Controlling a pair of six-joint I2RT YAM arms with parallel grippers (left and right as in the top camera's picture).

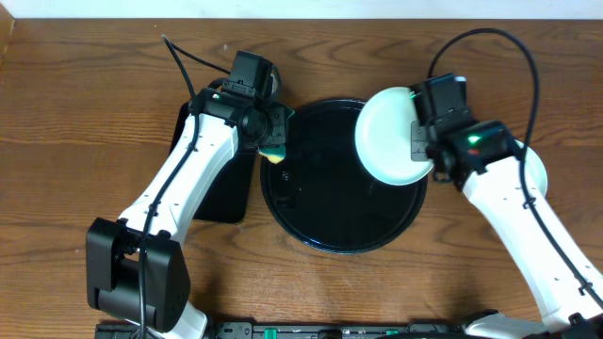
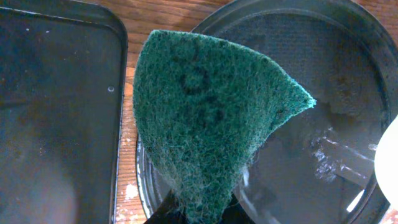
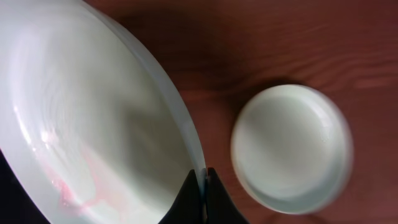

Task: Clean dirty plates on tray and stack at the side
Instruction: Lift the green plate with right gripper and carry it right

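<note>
While a red-smeared mint plate is pinched by its rim in the right jaws above the right side of the tray, a green sponge is gripped by the left jaws at its left rim.

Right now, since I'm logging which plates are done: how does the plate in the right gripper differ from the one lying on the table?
The held plate is clamped by its rim in the right gripper and tilted; the plate on the table lies flat. The held plate carries pink-red smears inside; the plate on the table looks clean. Both are round and pale.
</note>
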